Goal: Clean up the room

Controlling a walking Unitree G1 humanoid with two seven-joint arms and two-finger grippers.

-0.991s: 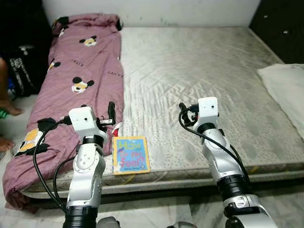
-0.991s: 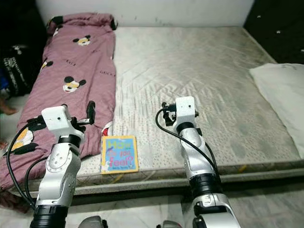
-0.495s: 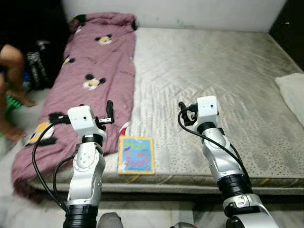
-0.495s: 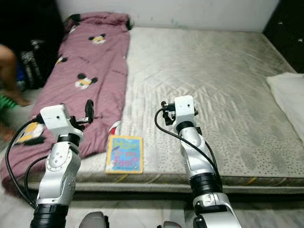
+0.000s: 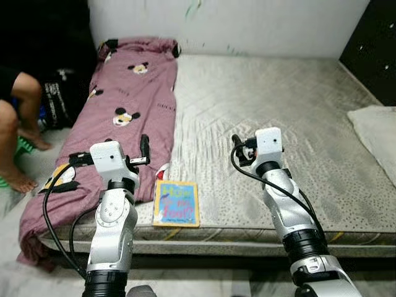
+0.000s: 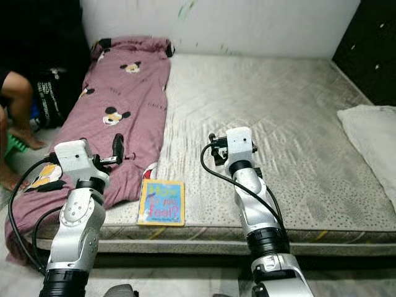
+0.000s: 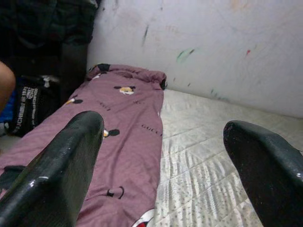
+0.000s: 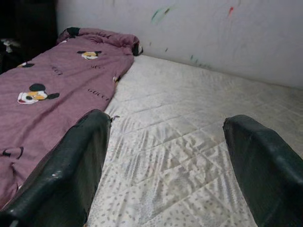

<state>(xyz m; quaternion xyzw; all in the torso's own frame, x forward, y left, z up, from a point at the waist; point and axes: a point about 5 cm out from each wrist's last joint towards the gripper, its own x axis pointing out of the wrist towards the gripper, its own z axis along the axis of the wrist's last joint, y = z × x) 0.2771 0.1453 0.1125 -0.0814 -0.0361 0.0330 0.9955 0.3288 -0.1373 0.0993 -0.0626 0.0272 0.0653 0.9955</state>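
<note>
A grey quilted mattress (image 5: 272, 117) fills the scene, with a white wall at its far edge. A mauve blanket (image 5: 117, 130) printed with cartoon mouse heads lies along the mattress's left side, its long axis running near to far, from the near left corner up to the wall.

A thin picture book (image 5: 177, 203) with a blue cover and yellow border lies flat on the mattress at the near edge, just right of the blanket's near end. Its long axis runs near to far, slightly tilted, and the cover faces up.

The left end effector (image 7: 165, 165) is raised above the blanket's near part, to the left of and just beyond the book, not touching it. Its fingers (image 7: 57, 175) stand wide apart and hold nothing. The right end effector (image 8: 165, 165) hovers over bare mattress to the right of the book, well apart from it, fingers likewise spread and empty.

A white pillow or folded cloth (image 5: 376, 133) lies at the right edge of the mattress. At the far left, a person's bare leg and foot (image 5: 15, 145) rest on the floor beside a dark bag (image 5: 59, 102).
</note>
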